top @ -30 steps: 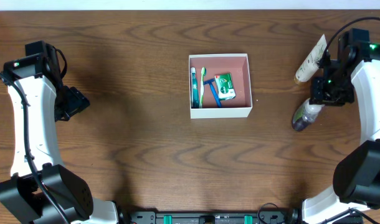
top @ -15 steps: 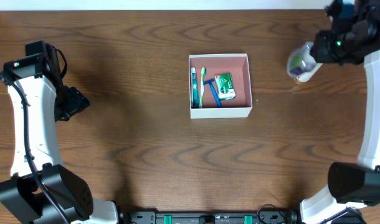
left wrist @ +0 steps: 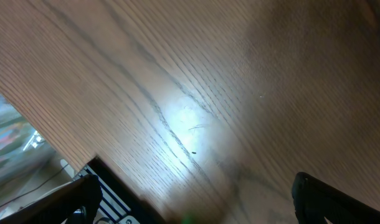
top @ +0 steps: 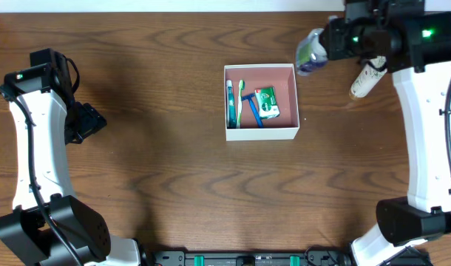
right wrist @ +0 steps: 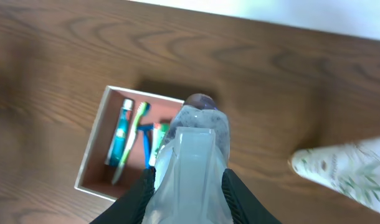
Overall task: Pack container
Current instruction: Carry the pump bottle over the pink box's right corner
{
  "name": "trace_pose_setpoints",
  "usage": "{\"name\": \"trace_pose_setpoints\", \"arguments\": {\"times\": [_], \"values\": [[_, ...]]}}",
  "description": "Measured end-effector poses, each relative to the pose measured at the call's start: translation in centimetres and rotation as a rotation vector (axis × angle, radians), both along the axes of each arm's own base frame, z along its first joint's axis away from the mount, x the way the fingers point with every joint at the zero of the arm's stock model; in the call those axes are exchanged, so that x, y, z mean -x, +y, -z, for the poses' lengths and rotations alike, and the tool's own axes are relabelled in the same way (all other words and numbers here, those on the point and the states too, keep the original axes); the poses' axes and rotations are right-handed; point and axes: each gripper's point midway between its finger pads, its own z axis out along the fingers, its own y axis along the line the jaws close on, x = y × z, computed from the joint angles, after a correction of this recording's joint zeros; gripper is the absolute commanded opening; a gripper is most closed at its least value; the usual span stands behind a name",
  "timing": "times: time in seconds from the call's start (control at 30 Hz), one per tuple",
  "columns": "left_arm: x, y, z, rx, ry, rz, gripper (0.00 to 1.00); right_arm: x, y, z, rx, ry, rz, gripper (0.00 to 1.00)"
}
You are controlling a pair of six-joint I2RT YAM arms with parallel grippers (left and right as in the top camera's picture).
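The container (top: 287, 69) is a square white box with a pink inside, at the table's middle. In it lie a toothbrush, a blue razor and a green packet (top: 267, 103). It shows in the right wrist view (right wrist: 91, 159) too. My right gripper (top: 330, 44) is shut on a clear bottle with a whitish, see-through cap (top: 310, 52) and holds it in the air just beyond the container's far right corner. In the right wrist view the bottle (right wrist: 193, 149) sits between the fingers (right wrist: 137, 198). My left gripper (top: 89, 122) is open and empty over bare wood at the far left.
A white tube with a leaf print (top: 366, 77) lies on the table right of the container, under my right arm; its end shows in the right wrist view (right wrist: 346, 171). The table's far edge runs just behind my right gripper.
My right gripper lifted the clear bottle off the table at the right and carried it back and left to the container's far right corner. The left arm has not moved.
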Motion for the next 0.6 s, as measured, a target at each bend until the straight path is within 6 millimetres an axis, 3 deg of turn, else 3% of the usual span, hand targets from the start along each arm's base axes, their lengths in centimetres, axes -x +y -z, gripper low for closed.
{"name": "trace_pose_setpoints", "arguments": {"times": [0.2,0.47,0.6], "values": [[0.0,0.0,0.0,0.0,0.0,0.0,0.98,-0.1,2.2,0.8,-0.006,0.017,-0.041,0.21],[0.0,0.0,0.0,0.0,0.0,0.0,0.98,-1.8,3.7,5.8,0.014,0.131,-0.055,0.21],[0.0,0.0,0.0,0.0,0.0,0.0,0.98,-2.3,3.8,7.2,0.02,0.162,-0.053,0.21]]}}
